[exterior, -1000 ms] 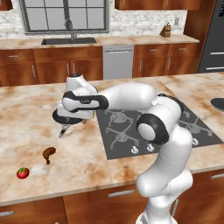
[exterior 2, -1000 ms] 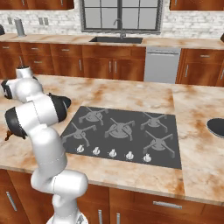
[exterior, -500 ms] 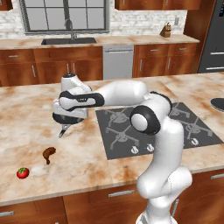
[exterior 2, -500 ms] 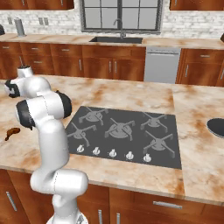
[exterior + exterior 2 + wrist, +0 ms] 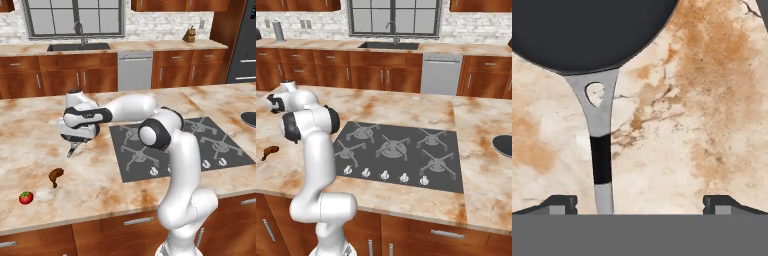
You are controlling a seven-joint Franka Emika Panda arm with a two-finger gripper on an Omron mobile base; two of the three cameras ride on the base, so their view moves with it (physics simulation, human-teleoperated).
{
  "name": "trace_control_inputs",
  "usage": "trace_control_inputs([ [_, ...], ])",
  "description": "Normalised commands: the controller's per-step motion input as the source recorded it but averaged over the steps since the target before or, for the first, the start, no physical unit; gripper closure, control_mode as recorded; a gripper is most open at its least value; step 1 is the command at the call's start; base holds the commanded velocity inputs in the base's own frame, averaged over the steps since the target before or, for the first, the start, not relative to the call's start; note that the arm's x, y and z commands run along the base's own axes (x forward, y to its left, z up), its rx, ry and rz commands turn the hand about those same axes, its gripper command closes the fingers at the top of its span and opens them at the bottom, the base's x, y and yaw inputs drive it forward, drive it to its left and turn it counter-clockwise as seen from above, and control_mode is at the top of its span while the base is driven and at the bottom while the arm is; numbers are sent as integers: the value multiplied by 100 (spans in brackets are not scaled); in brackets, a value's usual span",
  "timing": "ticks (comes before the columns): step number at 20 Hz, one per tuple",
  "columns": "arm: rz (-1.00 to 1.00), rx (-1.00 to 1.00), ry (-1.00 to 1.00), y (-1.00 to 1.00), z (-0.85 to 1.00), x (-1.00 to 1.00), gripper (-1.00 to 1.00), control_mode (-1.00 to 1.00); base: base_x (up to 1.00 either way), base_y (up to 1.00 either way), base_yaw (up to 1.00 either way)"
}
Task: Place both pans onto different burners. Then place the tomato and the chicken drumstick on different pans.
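Observation:
One black pan lies on the marble counter, its grey and black handle running down toward me. My gripper hangs open above that handle, which passes between the finger tips, closer to the left one, touching neither. In the left base view my hand covers this pan; its handle sticks out below. The chicken drumstick and the tomato lie nearer the front edge. The second pan sits at the far right. The burners are bare.
Small white knobs line the cooktop's front edge. A sink and dishwasher stand along the back wall counter. My own arm arches over the cooktop's left half.
The hand has shifted slightly left and lower over the pan, and the elbow has swung left with it. The jaws stayed open. Pan, drumstick and tomato have not moved.

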Motion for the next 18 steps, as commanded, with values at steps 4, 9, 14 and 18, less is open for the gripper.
trace_control_inputs([
  [4, 0, 0, 5, 12, -20, 30, -100, -100, 0, 0, 0],
  [9, 0, 0, 5, 1, -23, 34, -100, -100, 0, 0, 0],
  [14, 0, 0, 5, 9, -35, 29, -100, -100, 0, 0, 0],
  [18, 0, 0, 4, 13, -29, 12, -100, -100, 0, 0, 0],
])
